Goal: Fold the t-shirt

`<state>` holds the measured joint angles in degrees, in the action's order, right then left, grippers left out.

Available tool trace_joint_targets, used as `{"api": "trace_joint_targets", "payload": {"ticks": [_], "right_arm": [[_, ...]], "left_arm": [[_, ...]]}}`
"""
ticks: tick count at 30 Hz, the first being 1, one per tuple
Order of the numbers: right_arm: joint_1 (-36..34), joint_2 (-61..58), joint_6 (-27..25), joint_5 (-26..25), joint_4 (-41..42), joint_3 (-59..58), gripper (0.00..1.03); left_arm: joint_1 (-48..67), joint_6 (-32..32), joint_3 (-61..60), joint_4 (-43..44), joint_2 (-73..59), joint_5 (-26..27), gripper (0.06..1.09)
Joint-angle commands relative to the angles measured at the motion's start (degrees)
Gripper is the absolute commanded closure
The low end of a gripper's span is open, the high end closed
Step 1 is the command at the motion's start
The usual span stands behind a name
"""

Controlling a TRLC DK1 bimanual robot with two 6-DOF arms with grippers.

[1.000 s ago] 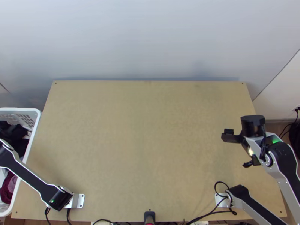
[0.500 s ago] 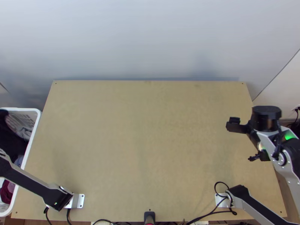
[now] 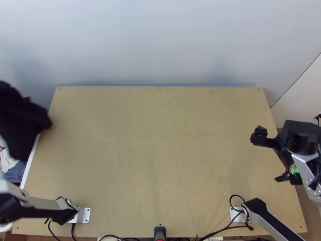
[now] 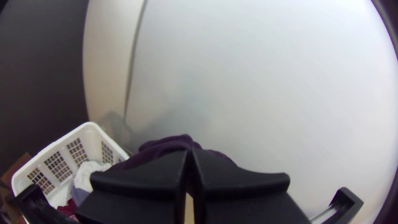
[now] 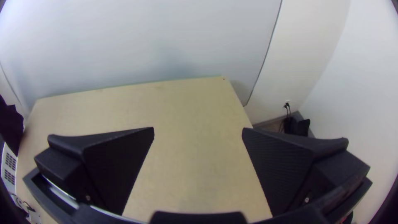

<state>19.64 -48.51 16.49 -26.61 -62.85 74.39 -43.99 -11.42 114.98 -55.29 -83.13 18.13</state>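
In the top view my right gripper (image 3: 269, 158) is over the table's right side, away from the cloth. The right wrist view shows the same gripper (image 5: 198, 133) with its fingers wide apart and nothing between them. A dark purple, nearly black cloth (image 3: 22, 124) hangs bunched above the basket, partly over the table's left edge. Whether it is a t-shirt I cannot tell. In the left wrist view my left gripper (image 4: 188, 152) is shut on this cloth (image 4: 176, 143), whose folds show beyond the fingers; the held part is hidden. Cloth (image 5: 10, 126) also hangs at the right wrist view's edge.
The white basket (image 4: 89, 135) with white, grey-blue and dark red cloths stands at the left of the table (image 3: 156, 148). A black-handled object (image 3: 159, 231) and cables lie at the near edge. A pale wall rises behind the table.
The dark cloth has risen out of the basket and swung right, to over the table's left edge. The left arm's visible link has shifted. My right gripper has moved a little to the right.
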Motion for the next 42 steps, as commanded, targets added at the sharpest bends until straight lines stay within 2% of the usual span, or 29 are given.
{"api": "trace_joint_targets", "payload": {"ticks": [1,5,9,12,15,17,22,25,30,35,42], "right_arm": [[-0.30,3.25,0.30,-0.11,-0.52,-1.18,0.04],[-0.65,4.30,0.30,-0.11,-0.61,-2.06,0.04],[-1.27,5.53,0.30,-0.02,-1.31,-3.37,0.04],[-1.62,6.41,0.38,-0.11,-2.01,-4.08,0.04],[-2.15,7.20,0.38,-0.02,-2.63,-4.69,0.04],[-2.41,7.73,0.38,-0.11,-2.72,-5.04,0.04],[-3.20,8.35,0.38,-0.02,-2.72,-4.96,0.04],[-3.29,8.70,0.38,-0.02,-2.80,-4.78,0.04],[-3.29,8.96,0.38,0.24,-2.98,-3.55,0.04],[-1.45,8.70,0.38,0.51,-2.89,-3.11,0.04],[-1.01,7.82,-1.02,0.33,0.71,-3.55,0.05]], "left_arm": [[18.32,-2.29,-5.38,-0.35,15.81,1.03,1.05],[40.03,-7.12,-13.20,-0.17,22.49,-4.33,1.05],[63.67,-11.52,-25.42,3.96,26.79,-17.25,1.05],[75.19,-12.31,-34.82,9.23,28.64,-24.28,1.05],[82.57,-12.40,-41.15,13.10,28.38,-29.73,1.05],[84.15,-12.40,-43.96,15.38,27.50,-30.17,1.05],[89.78,-11.08,-47.30,18.90,23.54,-36.94,1.05],[94.44,-8.62,-48.01,20.92,20.55,-39.22,1.05],[100.06,-8.36,-45.90,24.53,12.38,-39.75,1.05],[106.21,-8.09,-40.10,24.26,1.57,-40.02,1.05],[112.01,-8.71,-22.25,23.91,-16.36,-40.37,1.05]]}}
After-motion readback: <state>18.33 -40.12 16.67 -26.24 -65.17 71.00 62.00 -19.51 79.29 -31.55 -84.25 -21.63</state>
